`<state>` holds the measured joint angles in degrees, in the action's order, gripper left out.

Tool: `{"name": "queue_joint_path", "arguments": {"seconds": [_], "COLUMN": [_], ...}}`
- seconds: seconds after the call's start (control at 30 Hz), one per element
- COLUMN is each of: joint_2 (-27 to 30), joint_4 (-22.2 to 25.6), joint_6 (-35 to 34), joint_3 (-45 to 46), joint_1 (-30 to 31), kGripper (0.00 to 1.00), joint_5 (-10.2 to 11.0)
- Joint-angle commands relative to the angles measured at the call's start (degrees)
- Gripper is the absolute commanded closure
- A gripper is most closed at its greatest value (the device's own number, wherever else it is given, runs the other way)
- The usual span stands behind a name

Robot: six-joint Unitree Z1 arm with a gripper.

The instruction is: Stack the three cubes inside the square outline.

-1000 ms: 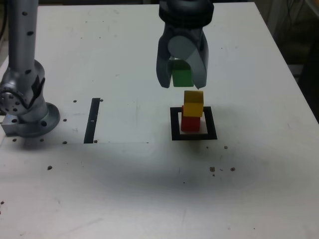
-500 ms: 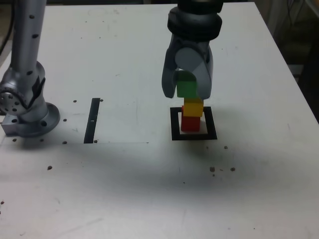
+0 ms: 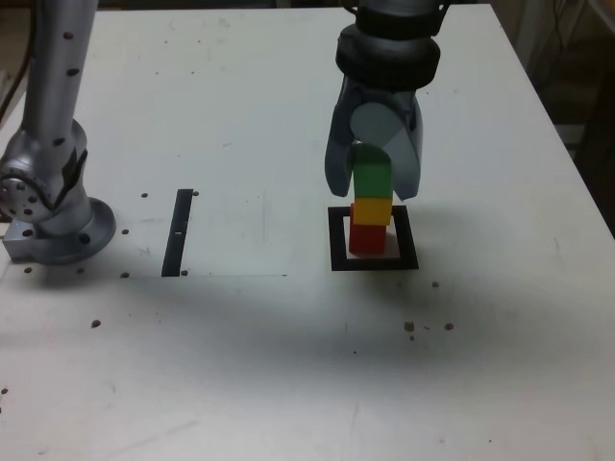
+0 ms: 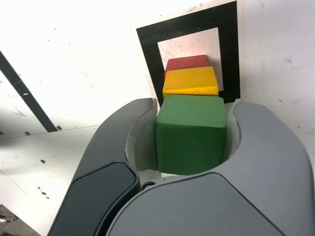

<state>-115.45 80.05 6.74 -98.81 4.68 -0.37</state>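
The green cube (image 3: pixel 372 181) (image 4: pixel 191 132) sits between the jaws of my gripper (image 3: pixel 372 190) (image 4: pixel 193 105), which is opening to release it. Its underside rests on the yellow cube (image 3: pixel 372 210) (image 4: pixel 191 82). The yellow cube stands on the red cube (image 3: pixel 368 237) (image 4: pixel 187 63). This column is inside the square outline (image 3: pixel 336 240) (image 4: pixel 147 54), towards its near side in the exterior view. The gripper points straight down over the column, with one finger on each side of the green cube.
The arm's grey base (image 3: pixel 48 211) stands at the exterior view's left. A thin black strip (image 3: pixel 179 232) (image 4: pixel 24 93) lies on the white table between the base and the outline. Small dark specks dot the table. The table's right edge (image 3: pixel 577 173) runs near dark clutter.
The gripper has come down and slightly to the exterior view's right with the green cube. The cube went from hanging above the yellow cube to resting on it.
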Motion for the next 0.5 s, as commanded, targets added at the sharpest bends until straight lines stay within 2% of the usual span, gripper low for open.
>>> {"name": "queue_joint_path", "arguments": {"seconds": [0.0,0.07,0.47], "joint_2": [-0.29,-0.3,1.75], "joint_4": [-0.26,-0.34,-1.78], "joint_6": [0.18,0.2,0.21], "joint_3": [0.21,0.4,2.32], "joint_1": [0.07,0.07,-0.2], "kGripper": [0.08,0.03,0.01], "joint_5": [0.01,-0.03,0.65]}}
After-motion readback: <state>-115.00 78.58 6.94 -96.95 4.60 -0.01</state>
